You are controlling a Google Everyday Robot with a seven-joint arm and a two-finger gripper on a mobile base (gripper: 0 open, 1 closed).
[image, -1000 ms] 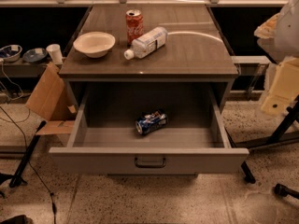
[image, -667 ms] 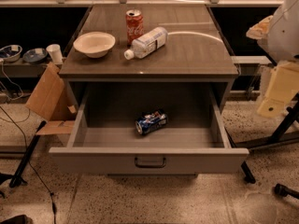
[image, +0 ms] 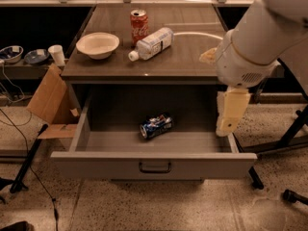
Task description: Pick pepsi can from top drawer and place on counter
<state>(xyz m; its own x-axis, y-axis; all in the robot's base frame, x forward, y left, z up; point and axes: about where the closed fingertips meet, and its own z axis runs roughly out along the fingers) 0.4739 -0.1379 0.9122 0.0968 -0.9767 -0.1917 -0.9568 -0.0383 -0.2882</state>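
While the wide grey top drawer (image: 96, 164) with its flat front panel and small dark handle stands pulled fully out, I see the small blue pepsi can (image: 156, 127) lying on its side on the drawer floor, about mid-width and slightly left of centre, its silver end turned toward the left front. It touches neither wall. My cream-coloured gripper (image: 226, 124) hangs pointing downward from the bulky white arm (image: 250, 47) at the right end of the drawer, just over its right wall and well apart from the can. Whether it is spread or closed I cannot tell from this angle; I see nothing held in it and it touches nothing I can make out. On the dark wood-grain counter (image: 192, 57) above sit a shallow white bowl (image: 97, 44), an upright red Coca-Cola can (image: 139, 25) and a clear plastic bottle (image: 151, 43) lying on its side just beside the red can. A brown cardboard flap (image: 50, 100) leans against the cabinet's left side.
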